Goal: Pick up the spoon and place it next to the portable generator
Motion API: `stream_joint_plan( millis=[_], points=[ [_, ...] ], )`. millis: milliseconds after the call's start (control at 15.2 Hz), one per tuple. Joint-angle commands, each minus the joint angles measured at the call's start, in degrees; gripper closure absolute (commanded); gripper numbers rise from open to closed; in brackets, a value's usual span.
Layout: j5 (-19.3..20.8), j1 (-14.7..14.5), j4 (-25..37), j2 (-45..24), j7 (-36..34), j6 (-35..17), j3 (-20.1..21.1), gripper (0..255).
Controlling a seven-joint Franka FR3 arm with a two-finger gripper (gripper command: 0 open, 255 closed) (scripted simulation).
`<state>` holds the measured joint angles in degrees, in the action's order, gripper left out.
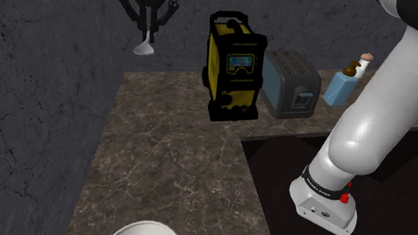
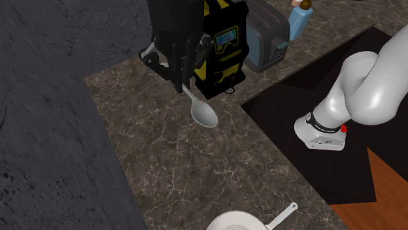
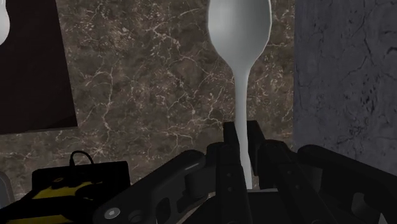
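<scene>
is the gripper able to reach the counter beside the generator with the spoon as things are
Probably yes: the gripper holds the spoon above bare counter right beside the generator, with nothing in the way below.

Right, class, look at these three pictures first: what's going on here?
The white arm's black gripper has its jaws shut on the handle of a pale spoon. The spoon hangs bowl down, lifted clear of the brown marbled counter. The yellow and black portable generator stands just behind it, with a grey toaster and a blue bottle beyond. The spoon is not yet set down.
</scene>
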<state>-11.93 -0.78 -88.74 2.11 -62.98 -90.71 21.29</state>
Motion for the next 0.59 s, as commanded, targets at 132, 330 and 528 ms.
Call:
stream_joint_plan(
  millis=[132, 330, 528],
  points=[
    [-2.6, 2.5, -7.7, 7.5, 6.0, 0.6, -3.3, 255],
    [-3.6, 3.7, -12.7, 12.5, 10.1, 1.5, -6.1, 255],
    [-3.9, 4.8, -16.9, 17.0, 14.1, 2.6, -9.0, 255]
  ],
)
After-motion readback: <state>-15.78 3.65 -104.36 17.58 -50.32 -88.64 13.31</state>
